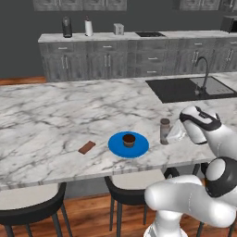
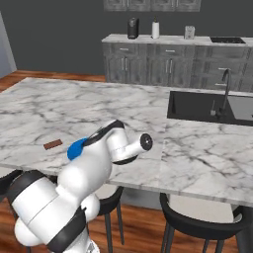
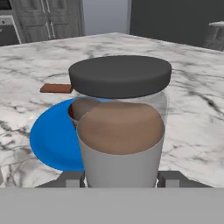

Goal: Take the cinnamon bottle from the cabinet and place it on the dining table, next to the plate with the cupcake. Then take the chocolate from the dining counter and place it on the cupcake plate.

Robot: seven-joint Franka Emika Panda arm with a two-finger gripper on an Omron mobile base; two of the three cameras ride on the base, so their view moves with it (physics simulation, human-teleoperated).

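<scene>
Left base view: cinnamon bottle (image 1: pixel 165 131) upright on dining table (image 1: pixel 46 120), just right of plate (image 1: pixel 128 145). Right base view: my arm hides the bottle. Hand view: my claw (image 3: pixel 120 178) clamps it; careless release could topple it onto cupcake (image 3: pixel 83 108).

bench (image 1: pixel 46 120): white marble, dark sink (image 1: pixel 190 89) set in it | on it: blue plate (image 1: pixel 139 147) with cupcake (image 1: pixel 129 140), bottle (image 1: pixel 164 131) just beside plate, chocolate (image 1: pixel 87 147) near plate's other side
</scene>
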